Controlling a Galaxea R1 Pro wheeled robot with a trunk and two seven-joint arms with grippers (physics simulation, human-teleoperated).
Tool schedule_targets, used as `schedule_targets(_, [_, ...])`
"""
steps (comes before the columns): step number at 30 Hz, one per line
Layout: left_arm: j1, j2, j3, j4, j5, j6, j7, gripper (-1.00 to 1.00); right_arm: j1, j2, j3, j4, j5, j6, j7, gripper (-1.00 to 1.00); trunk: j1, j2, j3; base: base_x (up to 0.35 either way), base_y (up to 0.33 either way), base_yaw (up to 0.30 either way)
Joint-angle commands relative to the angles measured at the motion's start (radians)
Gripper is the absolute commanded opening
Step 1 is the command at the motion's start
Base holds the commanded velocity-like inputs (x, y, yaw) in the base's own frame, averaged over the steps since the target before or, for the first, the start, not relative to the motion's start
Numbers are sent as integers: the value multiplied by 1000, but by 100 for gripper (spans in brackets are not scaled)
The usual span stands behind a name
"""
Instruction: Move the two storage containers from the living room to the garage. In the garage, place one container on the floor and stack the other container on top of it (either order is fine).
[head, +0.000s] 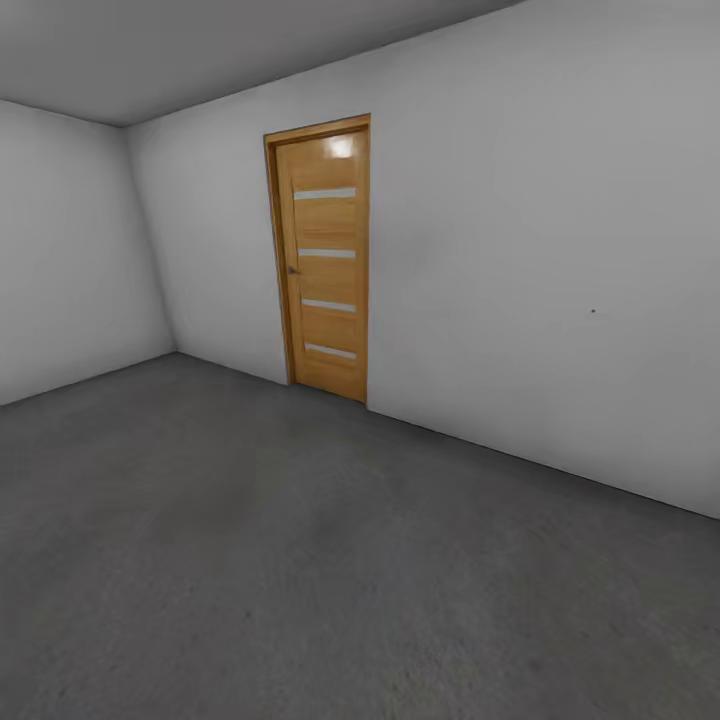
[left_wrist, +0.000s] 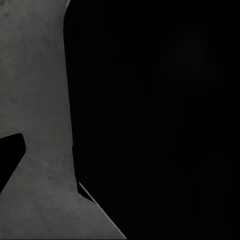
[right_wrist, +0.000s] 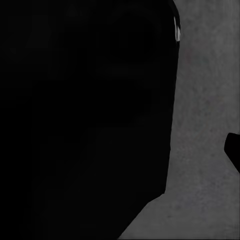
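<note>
Head view shows a wooden door (head: 322, 258); wrist views, dark shapes over the floor (left_wrist: 35, 100).

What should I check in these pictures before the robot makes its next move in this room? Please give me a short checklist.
1. Robot is in the garage: ok. Grey concrete floor, white wall and wooden door are ahead.
2. Door is shut: ok, it sits flush in its frame.
3. Floor ahead is free for setting a container down: ok in the head view.
4. A container is being carried: cannot tell. Both wrist views are mostly blocked by a large dark shape.
5. Grippers open or shut: cannot tell.
6. Floor lies below the arms: ok, concrete shows beside the dark shapes in both wrist views.
</note>
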Motion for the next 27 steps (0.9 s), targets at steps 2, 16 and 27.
schedule_targets(2, [0,2,-2,-2,6,-5,2,100,-2,2,12,-1,6,5,6,100,0,0,0,0,0,0])
schedule_targets(16, [0,2,-2,-2,6,-5,2,100,-2,2,90,-1,6,5,6,100,0,0,0,0,0,0])
schedule_targets(27, [0,2,-2,-2,6,-5,2,100,-2,2,152,-1,6,5,6,100,0,0,0,0,0,0])
